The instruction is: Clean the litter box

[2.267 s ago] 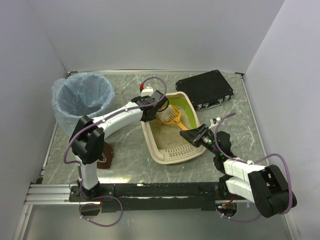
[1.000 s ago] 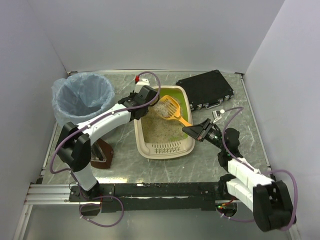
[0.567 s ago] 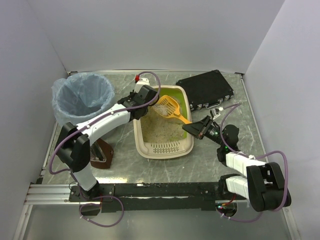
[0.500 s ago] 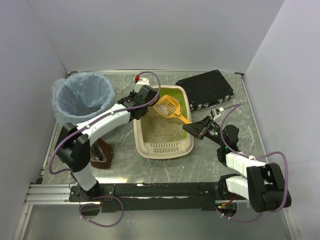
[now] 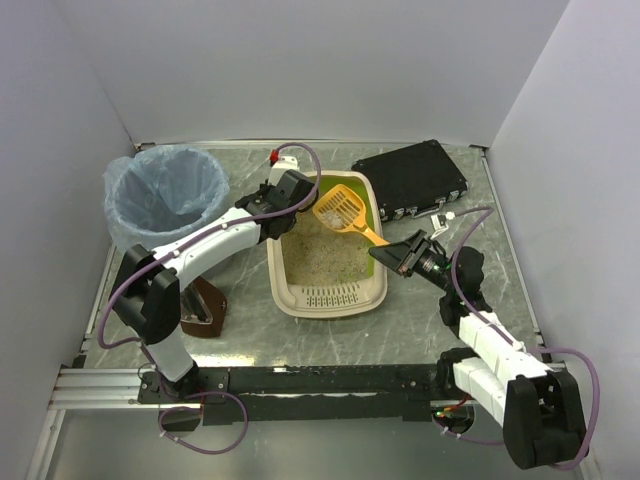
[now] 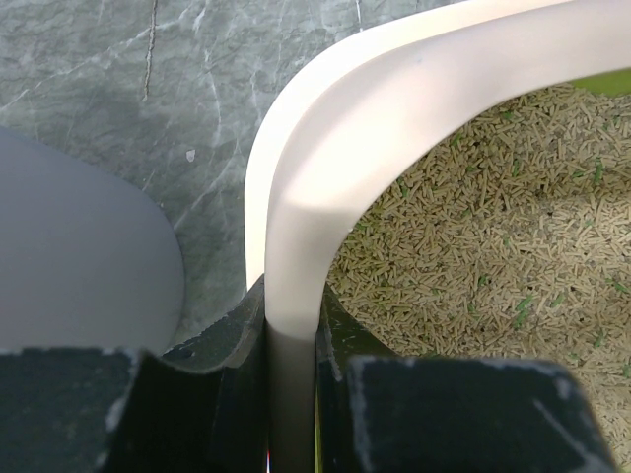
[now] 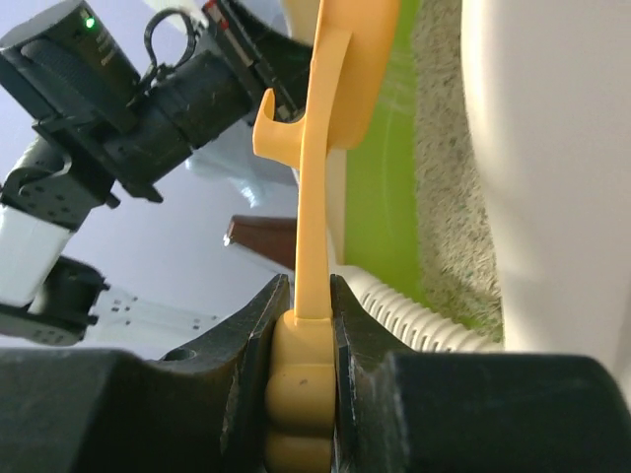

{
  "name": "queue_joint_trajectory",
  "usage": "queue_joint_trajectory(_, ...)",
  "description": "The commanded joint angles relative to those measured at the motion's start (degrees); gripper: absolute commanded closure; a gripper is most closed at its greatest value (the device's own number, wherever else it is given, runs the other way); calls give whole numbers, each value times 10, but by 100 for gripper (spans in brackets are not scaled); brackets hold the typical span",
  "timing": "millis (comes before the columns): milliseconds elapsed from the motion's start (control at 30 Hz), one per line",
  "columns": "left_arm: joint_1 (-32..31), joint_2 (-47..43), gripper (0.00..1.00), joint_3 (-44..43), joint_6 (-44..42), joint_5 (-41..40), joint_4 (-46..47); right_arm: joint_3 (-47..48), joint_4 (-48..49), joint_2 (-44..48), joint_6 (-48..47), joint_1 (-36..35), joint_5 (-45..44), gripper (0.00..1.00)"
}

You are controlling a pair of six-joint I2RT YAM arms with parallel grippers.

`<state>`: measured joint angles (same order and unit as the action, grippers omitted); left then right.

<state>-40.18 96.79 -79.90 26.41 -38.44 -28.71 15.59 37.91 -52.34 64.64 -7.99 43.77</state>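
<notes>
Grey-green marbled table top (image 5: 250, 325), walled in on three sides by plain pale panels (image 5: 300, 60). At far left, a round bin (image 5: 165, 195) lined with a translucent blue bag, nothing discernible inside. At far right, a closed black rectangular case (image 5: 412, 178), lying flat. Mid-table between them, the shallow beige plastic litter box (image 5: 277, 275), lime-green on the inner wall, slotted grille at the near end, floor covered by sandy pellets (image 6: 493, 217) flecked with green. Left gripper (image 6: 292, 340) clamped on the box's left rim near the far corner, one finger on each side of the lip. Right gripper (image 7: 299, 325) closed tight on the handle of a slotted orange plastic scoop (image 5: 340, 210), head over the box's far end. Near the left arm's base, a small dark-brown object (image 5: 208, 312), kind unclear.
</notes>
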Motion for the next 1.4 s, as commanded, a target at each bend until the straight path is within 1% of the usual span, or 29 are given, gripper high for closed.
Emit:
queue_joint_trajectory(0, 1, -45, 99, -38, 41, -23, 96, 10, 88, -31, 32, -14, -5, 100)
queue_joint_trajectory(33, 1, -44, 99, -40, 43, -23, 94, 10, 108, -41, 41, -8, 24, 100)
queue_joint_trajectory(67, 1, -44, 99, -41, 43, -24, 91, 8, 92, -44, 38, -1, 28, 100)
queue_joint_trajectory(133, 1, -45, 99, -37, 41, -35, 91, 8, 36, -31, -1, -3, -12, 100)
queue_joint_trajectory(233, 2, -49, 99, -35, 43, -38, 91, 56, -14, -38, -43, -10, 27, 100)
queue_joint_trajectory(267, 2, -49, 99, -35, 42, -37, 92, 59, -54, -20, -73, -5, 23, 100)
queue_joint_trajectory(300, 2, -49, 99, -35, 41, -34, 92, 65, -109, -3, -105, 1, 5, 100)
queue_joint_trajectory(333, 2, -49, 99, -35, 42, -35, 92, 78, -159, 13, -132, 4, -52, 100)
queue_joint_trajectory(367, 2, -49, 99, -33, 42, -37, 94, 76, -172, 30, -137, 2, -59, 100)
queue_joint_trajectory(433, 2, -49, 99, -28, 47, -32, 103, 60, -80, 12, -86, -10, -26, 100)
queue_joint_trajectory(467, 3, -45, 99, -29, 49, -24, 106, 65, -50, -22, -67, -20, 15, 100)
queue_joint_trajectory(533, 3, -40, 99, -35, 50, -11, 102, 63, -61, -39, -72, -18, 31, 100)
queue_joint_trajectory(600, 3, -33, 99, -41, 49, -17, 95, 50, -84, -16, -88, -4, -4, 100)
queue_joint_trajectory(633, 3, -34, 99, -40, 48, -24, 92, 48, -76, -9, -90, -6, -8, 100)
queue_joint_trajectory(667, 4, -33, 99, -40, 48, -24, 94, 52, -62, -13, -83, -11, -1, 100)
queue_joint_trajectory(700, 4, -33, 99, -38, 51, -23, 93, 57, -51, -17, -82, -15, 25, 100)
queue_joint_trajectory(733, 5, -33, 99, -37, 51, -15, 95, 64, -58, -20, -85, -13, 35, 100)
queue_joint_trajectory(767, 6, -33, 99, -36, 50, -10, 95, 66, -81, -11, -106, -10, 28, 100)
queue_joint_trajectory(800, 6, -31, 99, -37, 50, -10, 93, 70, -109, -2, -128, -8, -7, 100)
queue_joint_trajectory(833, 7, -29, 99, -37, 51, -11, 91, 83, -154, 3, -144, -8, -16, 100)
queue_joint_trajectory(867, 9, -26, 99, -38, 53, -16, 83, 87, -150, 3, -144, -9, -10, 100)
queue_joint_trajectory(933, 11, -24, 99, -36, 60, -15, 81, 79, -92, -3, -122, -9, 30, 100)
queue_joint_trajectory(967, 13, -23, 99, -34, 62, -6, 82, 74, -86, -5, -117, -8, 37, 100)
queue_joint_trajectory(1033, 15, -27, 99, -27, 65, -1, 88, 76, -116, 4, -148, -5, 39, 100)
queue_joint_trajectory(1067, 15, -35, 99, -23, 60, 1, 95, 78, -154, 19, -185, -5, 36, 100)
queue_joint_trajectory(1167, 18, -54, 99, 4, 42, 10, 133, 73, -146, 43, -209, -5, 41, 100)
queue_joint_trajectory(1233, 21, -56, 99, 7, 47, 24, 136, 70, -123, 38, -195, -5, 35, 100)
queue_joint_trajectory(1300, 24, -48, 99, 1, 52, 27, 132, 71, -86, 15, -162, -5, 56, 100)
queue_joint_trajectory(1367, 24, -36, 99, -3, 55, 26, 120, 75, -97, 3, -160, -5, 57, 100)
